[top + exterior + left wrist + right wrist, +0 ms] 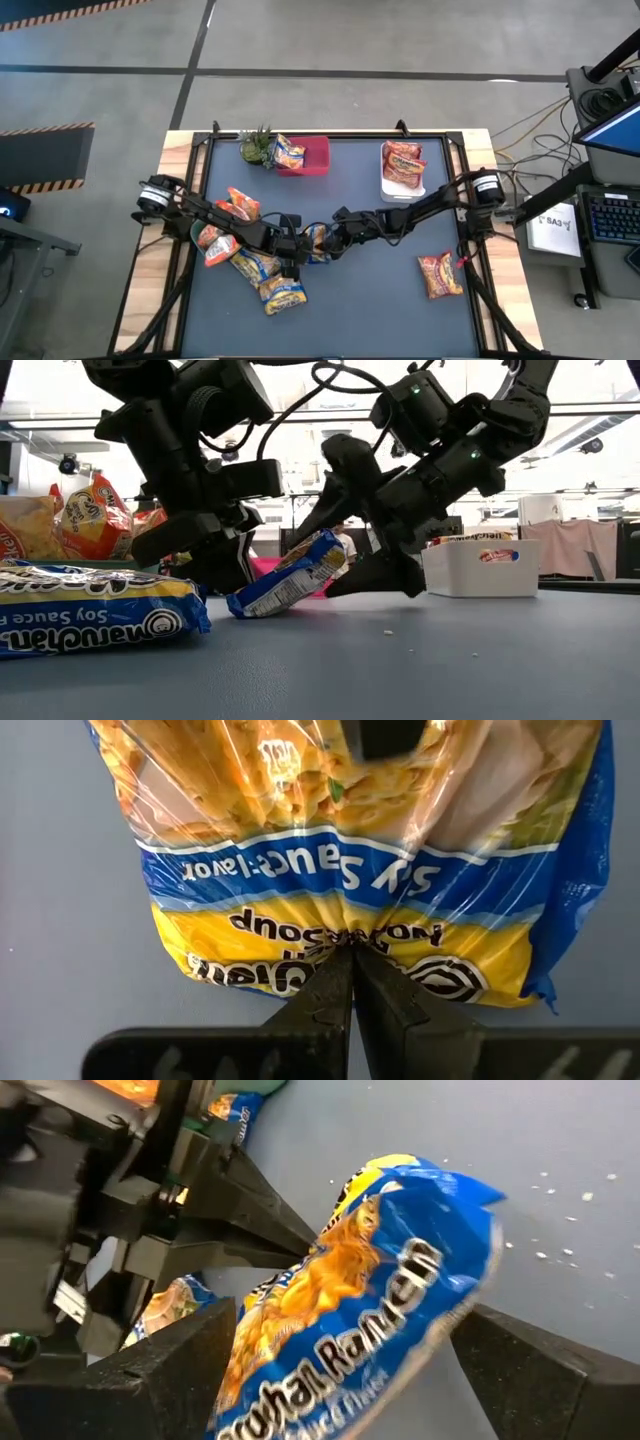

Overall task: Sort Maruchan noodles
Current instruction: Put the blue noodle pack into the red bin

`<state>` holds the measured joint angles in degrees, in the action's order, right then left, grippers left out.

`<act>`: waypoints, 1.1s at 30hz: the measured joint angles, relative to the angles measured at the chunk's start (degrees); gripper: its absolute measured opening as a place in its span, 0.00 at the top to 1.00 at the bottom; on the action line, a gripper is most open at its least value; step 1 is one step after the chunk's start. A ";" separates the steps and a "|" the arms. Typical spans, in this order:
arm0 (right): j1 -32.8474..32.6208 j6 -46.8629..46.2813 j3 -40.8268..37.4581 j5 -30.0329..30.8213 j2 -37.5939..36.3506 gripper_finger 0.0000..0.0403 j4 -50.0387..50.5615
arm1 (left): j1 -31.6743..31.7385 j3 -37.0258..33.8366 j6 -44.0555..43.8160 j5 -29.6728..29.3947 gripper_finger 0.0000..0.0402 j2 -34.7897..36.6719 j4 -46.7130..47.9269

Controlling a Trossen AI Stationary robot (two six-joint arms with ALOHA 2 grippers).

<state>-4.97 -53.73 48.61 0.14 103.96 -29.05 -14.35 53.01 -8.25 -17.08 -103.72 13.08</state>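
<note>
At the centre of the high view, a yellow-and-blue packet is suspended between both arms, just above the dark table. The left gripper is clenched on the crimped end seam of this packet, the film being bunched between its fingertips. The right gripper is spread fully wide, one finger on each side of the packet's other end; no grip by it is shown. In the low view, the packet is seen tilted, its lower corner touching or almost touching the table.

The remaining noodles are distributed as follows: a loose pile at lower left of the high view, one packet in the red bin at upper centre beside the small plant, several in the white bin at upper right, and one orange packet lying alone at lower right.

Handling is judged as follows. The packet is light, and its crinkly film is thin and probably slippery. The noodle block inside is brittle and could be cracked by a hard squeeze across the middle. A seam edge is therefore the preferred hold. If a transfer is intended, the free end seam should be clamped by the right gripper before the left seam is released.
</note>
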 joint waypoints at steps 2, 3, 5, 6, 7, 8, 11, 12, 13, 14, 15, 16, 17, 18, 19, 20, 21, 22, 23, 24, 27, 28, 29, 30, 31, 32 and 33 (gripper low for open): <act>0.00 0.31 0.59 -0.04 0.79 0.16 -0.04 | 0.00 0.00 -0.22 0.00 1.00 0.00 -0.04; 0.02 0.30 0.73 -0.05 0.99 0.18 -0.02 | 0.00 0.00 -0.27 0.00 1.00 0.00 -0.04; 0.02 0.28 0.82 -0.11 1.07 0.23 0.22 | 0.00 0.00 -0.41 -0.04 1.00 -0.02 -0.07; 0.02 0.28 0.82 -0.11 1.05 0.27 0.30 | 0.00 0.02 -0.41 -0.08 1.00 -0.02 -0.11; 0.02 0.28 0.82 -0.13 0.93 0.30 0.64 | 0.00 0.02 -0.41 -0.13 1.00 -0.02 -0.14; 0.02 0.26 0.82 -0.13 0.80 0.33 1.08 | 0.00 0.02 -0.41 -0.11 1.00 -0.02 -0.24; 0.04 -0.30 0.82 -0.20 0.74 0.43 1.08 | 0.00 0.04 -0.39 -0.28 1.00 0.07 -0.24; 0.04 -0.33 0.82 -0.29 0.73 0.45 1.02 | 0.00 0.04 -0.37 -0.28 1.00 0.16 -0.22; 0.04 -0.33 0.85 -0.33 0.72 0.47 0.95 | 0.00 0.04 -0.35 -0.28 1.00 0.26 -0.22; 0.04 -0.30 0.85 -0.32 0.72 0.49 0.98 | 0.00 0.04 -0.32 -0.28 1.00 0.37 -0.18; 0.04 -0.29 0.85 -0.36 0.71 0.50 0.98 | 0.00 0.04 -0.30 -0.28 1.00 0.48 -0.09; 0.04 -0.29 0.85 -0.44 0.70 0.51 0.98 | 0.00 0.02 -0.30 -0.27 1.00 0.54 -0.07; 0.04 -0.25 0.85 -0.49 0.65 0.52 0.98 | 0.00 0.02 -0.29 -0.28 1.00 0.57 -0.07; 0.04 -0.19 0.85 -0.55 0.60 0.52 1.05 | 0.00 0.02 -0.26 -0.31 1.00 0.65 -0.07; 0.04 0.02 0.85 -0.59 0.56 0.53 1.07 | 0.00 0.02 -0.25 -0.40 1.00 0.73 -0.04; 0.04 0.40 0.85 -0.59 0.50 0.53 1.09 | -0.01 0.02 -0.24 -0.63 1.00 0.78 -0.05; 0.04 0.59 0.85 -0.59 0.39 0.54 1.20 | -0.05 0.02 -0.23 -0.98 1.00 0.94 -0.06; 0.04 0.79 0.85 -0.57 0.35 0.54 1.20 | -0.07 0.00 -0.22 -1.07 1.00 1.16 0.03; 0.02 0.89 0.85 -0.58 0.33 0.54 1.20 | -0.07 -0.02 -0.21 -1.05 1.00 1.37 0.15; 0.02 1.00 0.85 -0.59 0.29 0.54 1.20 | -0.07 -0.02 -0.21 -1.05 1.00 1.70 0.39; 0.00 1.43 0.85 -0.63 0.26 0.55 1.11 | -0.02 -0.07 -0.17 -1.55 1.00 3.23 1.57; 0.00 1.52 0.85 -0.62 0.26 0.55 1.11 | 0.02 -0.07 -0.16 -1.76 1.00 3.80 2.20; 0.00 1.72 0.85 -0.65 0.26 0.55 1.10 | 0.02 -0.04 -0.13 -1.91 1.00 4.51 2.98; 0.00 1.92 0.85 -0.66 0.26 0.55 1.08 | 0.02 -0.04 0.13 -2.06 1.00 5.15 3.91; 0.02 2.12 0.85 -0.65 0.24 0.55 1.02 | 0.02 -0.04 0.34 -2.14 1.00 5.90 4.80; 0.02 2.26 0.85 -0.65 0.24 0.55 0.92 | 0.02 -0.04 0.78 -2.44 1.00 6.68 5.41; 0.02 2.35 0.83 -0.65 0.14 0.55 0.91 | 0.02 -0.04 1.28 -2.88 1.00 7.59 5.82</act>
<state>-4.95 -51.38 49.43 -0.51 104.10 -28.14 -14.33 52.97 -6.98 -19.96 -96.14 18.90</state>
